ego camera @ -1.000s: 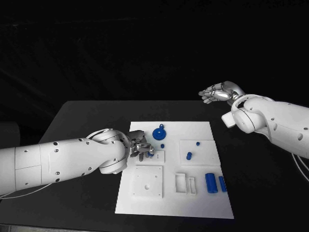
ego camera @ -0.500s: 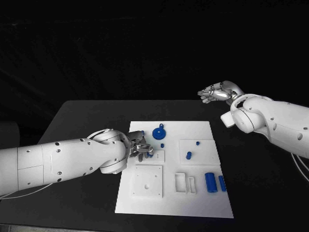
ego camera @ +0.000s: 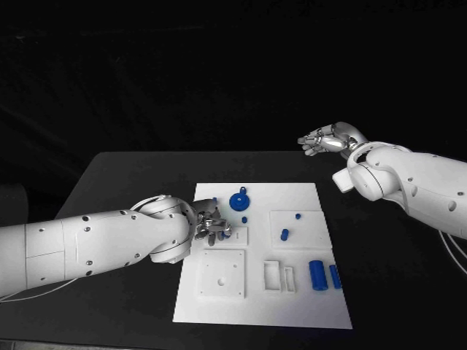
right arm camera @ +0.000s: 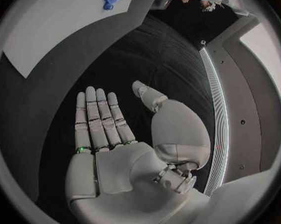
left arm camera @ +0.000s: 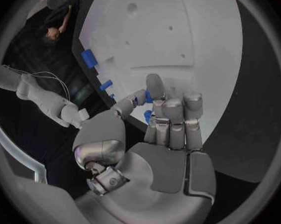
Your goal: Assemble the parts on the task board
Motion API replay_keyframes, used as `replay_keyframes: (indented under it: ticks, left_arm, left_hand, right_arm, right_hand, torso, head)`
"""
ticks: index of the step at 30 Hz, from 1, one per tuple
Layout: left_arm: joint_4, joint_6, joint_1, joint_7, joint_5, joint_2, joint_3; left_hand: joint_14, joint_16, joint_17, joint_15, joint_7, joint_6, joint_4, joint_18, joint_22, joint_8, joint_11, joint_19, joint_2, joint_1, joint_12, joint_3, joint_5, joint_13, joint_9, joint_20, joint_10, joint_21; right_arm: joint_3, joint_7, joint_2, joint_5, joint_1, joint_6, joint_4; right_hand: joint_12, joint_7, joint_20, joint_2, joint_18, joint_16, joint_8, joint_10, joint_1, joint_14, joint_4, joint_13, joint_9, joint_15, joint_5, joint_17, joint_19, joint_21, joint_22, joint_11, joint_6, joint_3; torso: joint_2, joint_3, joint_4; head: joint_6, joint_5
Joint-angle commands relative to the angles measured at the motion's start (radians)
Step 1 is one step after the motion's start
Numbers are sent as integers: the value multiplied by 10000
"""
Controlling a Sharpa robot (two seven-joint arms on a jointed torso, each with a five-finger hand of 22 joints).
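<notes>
We are working at the board, and nearest us on it are the square plate, the two white slots and the pair of blue cylinders at its right side. Just beyond the square plate, our left hand is pinching a small blue part between thumb and fingers, hovering over the board's left-middle fixture. The wrist view shows the part low over the board, but whether it is touching we cannot tell.

To do this step well, we are judging that the part should be squared up over its seat before we press, lowered straight, and let go only once it sits without rocking. A tilted entry could jam it or flick it away.

Right of that hand a short blue peg is lying, with a blue dot beyond it. Farther up the board the blue disc is resting untouched.

Well beyond the board's far right corner, our right hand is hanging above the worktop, fingers apart and holding nothing.
</notes>
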Motion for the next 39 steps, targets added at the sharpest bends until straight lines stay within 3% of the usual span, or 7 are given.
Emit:
replay_keyframes:
  ticks: [1,13,30,39]
  left_arm:
    - [15,787,-72,-107,-135,14,-56]
    - [26,455,-79,-3,-118,-29,-54]
    - [-120,867,-76,-75,146,-12,-48]
    - [-236,1499,-64,-139,387,55,-41]
  left_hand:
    - [679,49,-15,-688,-628,645,-156,215,168,-25,-310,45,157,93,69,189,-28,-12,-2,-1112,-360,60]
    - [672,81,-53,-683,-625,652,-146,226,161,-36,-306,45,192,105,89,194,-44,-33,7,-1103,-363,68]
    - [680,185,-94,-695,-644,717,-161,234,157,-28,-323,37,275,18,161,169,-61,-52,33,-1088,-318,89]
    - [623,206,-144,-695,-655,750,-183,237,161,-26,-328,-36,289,3,214,214,2,-60,53,-1073,-306,81]
  right_arm:
    - [6,55,-1,-7,4,84,41]
    - [6,49,-14,-7,3,98,34]
    - [6,47,6,-7,2,125,14]
    - [6,5,21,-7,2,145,0]
  right_hand:
    - [-51,38,-17,-9,-7,-14,54,103,71,-8,-2,-12,-14,34,63,-15,-58,-36,16,-2,-67,-40]
    - [-71,35,-13,-1,-2,-12,64,113,82,-12,-6,-32,-23,36,64,-32,-67,-40,24,-1,-60,-39]
    - [-99,32,-7,11,3,-8,73,126,105,-18,-17,-57,-39,39,56,-55,-79,-46,35,2,-58,-34]
    - [-109,33,-4,14,5,-7,75,130,111,-20,-20,-66,-45,40,55,-63,-84,-48,38,3,-60,-33]
  torso:
    - [1,0,5]
    - [4,-4,-1]
    - [3,2,2]
    - [3,4,-6]
  head:
    - [-24,6]
    - [-18,4]
    - [-14,-8]
    - [-33,-16]
